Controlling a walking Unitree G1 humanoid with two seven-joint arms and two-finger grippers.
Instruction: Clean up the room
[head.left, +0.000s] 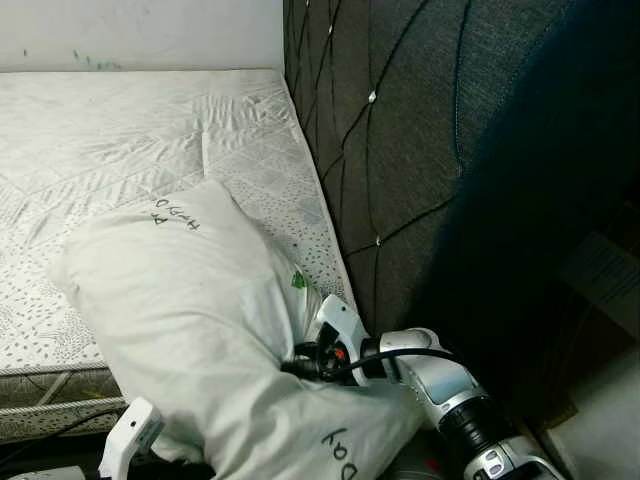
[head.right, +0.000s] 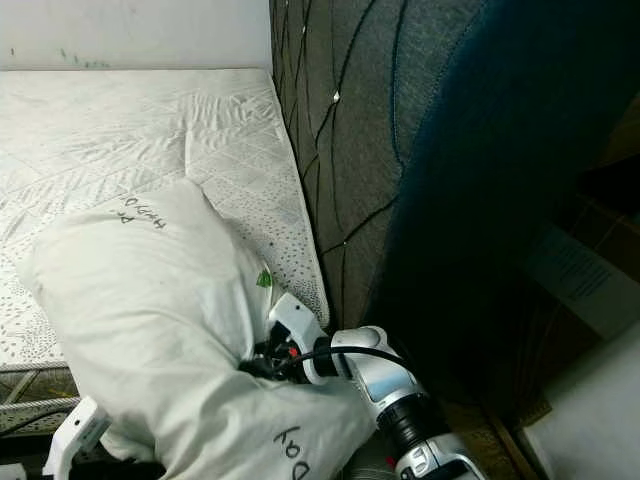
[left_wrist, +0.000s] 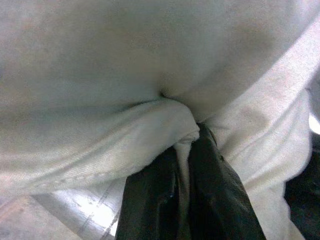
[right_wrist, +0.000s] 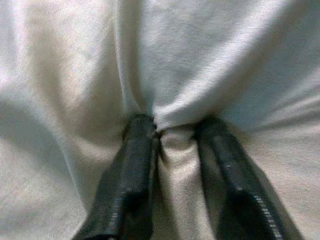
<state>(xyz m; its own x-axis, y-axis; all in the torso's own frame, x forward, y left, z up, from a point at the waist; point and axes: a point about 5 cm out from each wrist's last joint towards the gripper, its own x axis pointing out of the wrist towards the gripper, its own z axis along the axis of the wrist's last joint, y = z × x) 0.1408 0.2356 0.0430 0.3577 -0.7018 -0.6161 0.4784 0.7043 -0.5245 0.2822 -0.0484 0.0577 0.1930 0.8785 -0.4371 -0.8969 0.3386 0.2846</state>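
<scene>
Close-up along the right claw (right_wrist: 177, 132), whose two long black fingers (right_wrist: 132, 170) press into a white pillow (right_wrist: 210, 60). A bunched fold of the pale fabric is pinched between the fingertips, and creases fan outward from that point across the soft, wrinkled cloth.

Both eye views look down from the head onto the pillow (head.left: 190, 320) at the bed's (head.left: 120, 130) edge, while both wrist views press close against that pillow's fabric.

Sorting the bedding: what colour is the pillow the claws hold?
White pillow with black handwritten marks, clearest in the left eye view.
</scene>
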